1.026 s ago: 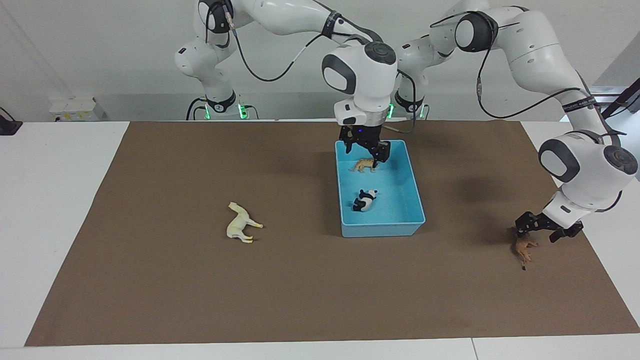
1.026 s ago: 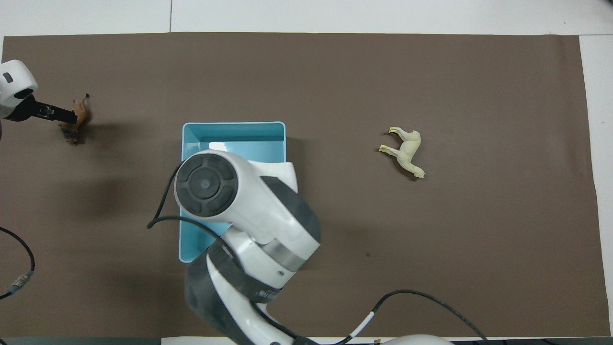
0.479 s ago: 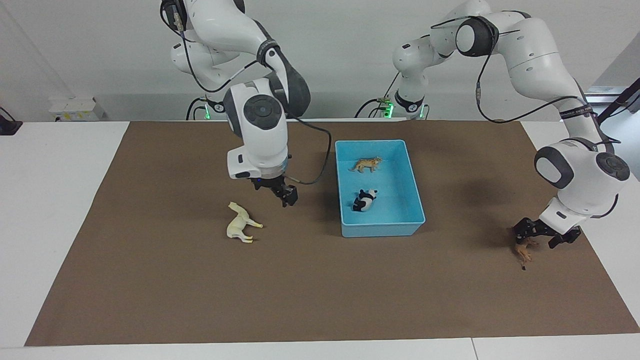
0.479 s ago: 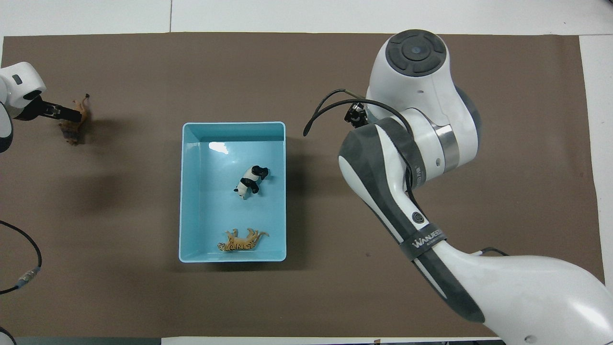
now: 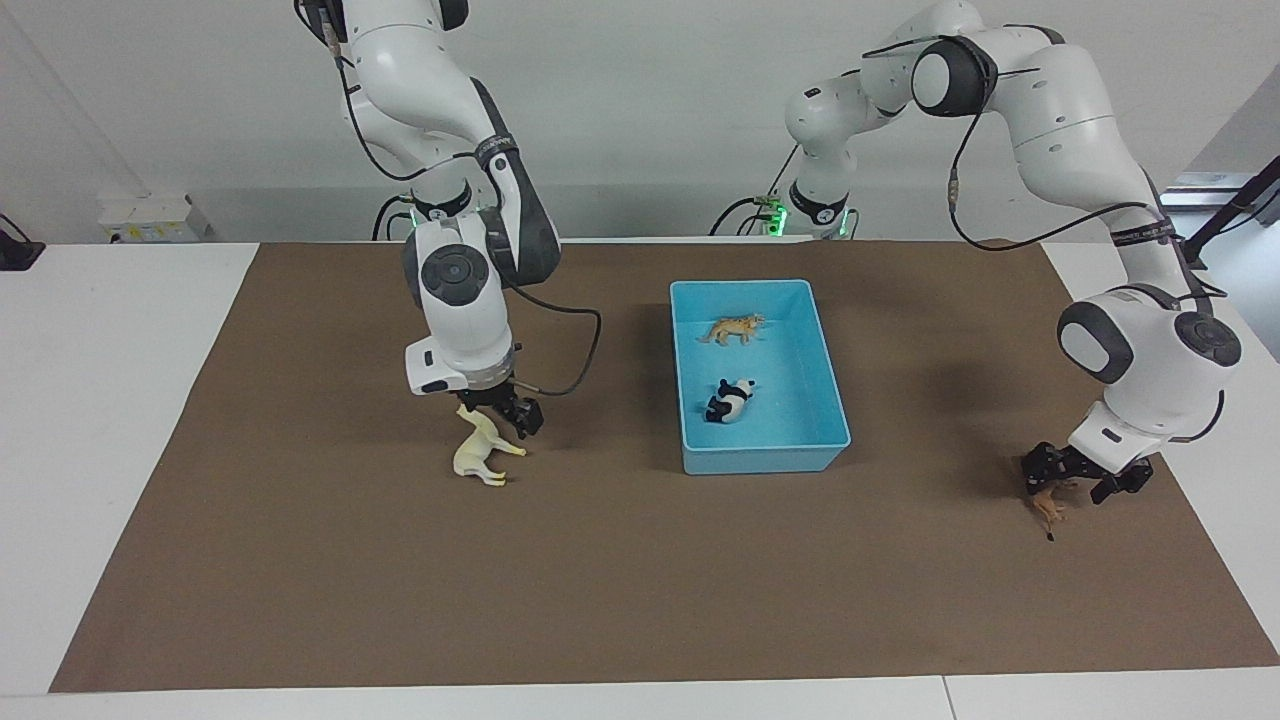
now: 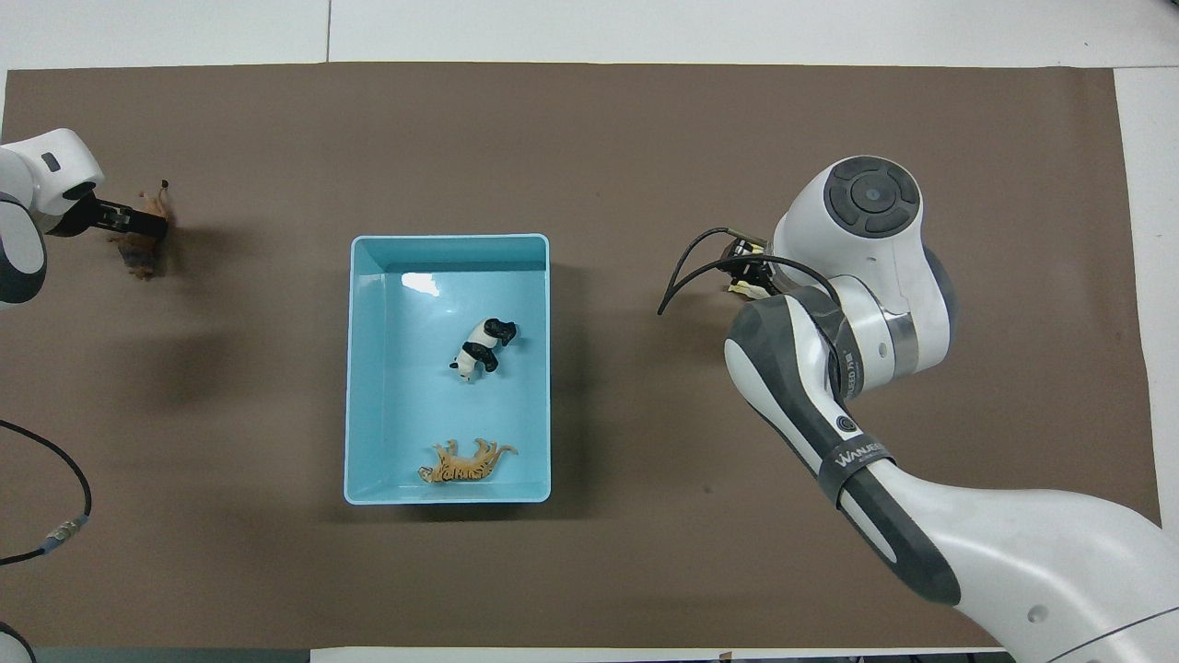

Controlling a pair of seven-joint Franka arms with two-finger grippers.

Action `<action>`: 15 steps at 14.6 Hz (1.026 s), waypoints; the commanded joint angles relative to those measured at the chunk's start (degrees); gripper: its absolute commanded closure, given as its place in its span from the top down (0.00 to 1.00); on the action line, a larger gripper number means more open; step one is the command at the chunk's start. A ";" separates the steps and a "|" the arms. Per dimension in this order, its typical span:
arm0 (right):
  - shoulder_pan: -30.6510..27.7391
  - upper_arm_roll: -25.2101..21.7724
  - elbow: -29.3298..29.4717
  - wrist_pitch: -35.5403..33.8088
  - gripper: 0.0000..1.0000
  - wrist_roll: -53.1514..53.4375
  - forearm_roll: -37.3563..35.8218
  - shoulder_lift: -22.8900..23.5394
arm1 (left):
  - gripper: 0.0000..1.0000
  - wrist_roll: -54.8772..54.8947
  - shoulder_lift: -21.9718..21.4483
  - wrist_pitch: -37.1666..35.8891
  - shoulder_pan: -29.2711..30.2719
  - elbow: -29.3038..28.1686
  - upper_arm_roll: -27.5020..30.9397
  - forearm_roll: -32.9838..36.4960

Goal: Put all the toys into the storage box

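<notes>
The light blue storage box [image 5: 765,458] stands mid-table and also shows in the overhead view [image 6: 356,368]. The panda [image 5: 730,400] and the tiger [image 5: 733,329] lie inside it, the tiger nearer to the robots. The cream horse [image 5: 480,447] lies on its side toward the right arm's end. My right gripper [image 5: 500,410] is open just above the horse's head end. In the overhead view that arm hides the horse almost entirely. The dark brown animal [image 5: 1047,505] lies toward the left arm's end. My left gripper [image 5: 1076,474] is open and low over it.
A brown mat [image 5: 640,600] covers the table's middle, with white tabletop [image 5: 100,400] at both ends. A cable loop hangs from the right wrist beside the box. Nothing else stands on the mat.
The right gripper left the box, with the tiger lying in it, swung toward the right arm's end and came down over the horse. The left gripper sank lower over the brown animal.
</notes>
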 commanded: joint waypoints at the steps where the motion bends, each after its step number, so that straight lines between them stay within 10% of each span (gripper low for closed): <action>1: -3.04 0.84 -2.64 2.35 1.00 -4.36 -2.36 -1.59 | 0.87 0.56 -0.72 4.15 0.81 -3.37 -0.36 1.01; 5: -3.40 0.84 -4.65 9.19 1.00 -4.47 -2.36 -0.45 | 0.00 0.39 -0.99 3.28 0.98 -3.12 -0.36 1.01; 11: -3.49 0.84 -7.74 17.73 1.00 -7.28 -2.45 3.50 | 0.00 -11.18 -7.11 -16.74 -4.27 6.29 -0.80 0.84; 12: -3.57 0.84 -7.92 17.74 0.91 -7.37 -2.45 3.51 | 0.00 -16.00 -10.36 -19.80 -6.29 5.86 -0.80 0.84; 13: -3.66 0.84 -7.83 17.39 0.01 -7.63 -2.45 3.51 | 0.00 -22.31 -13.78 -23.84 -9.18 5.42 -0.80 0.84; 15: -3.75 0.84 -6.43 14.24 0.00 -7.80 -2.45 3.51 | 0.00 -31.65 -19.42 -31.23 -14.81 4.36 -0.80 0.92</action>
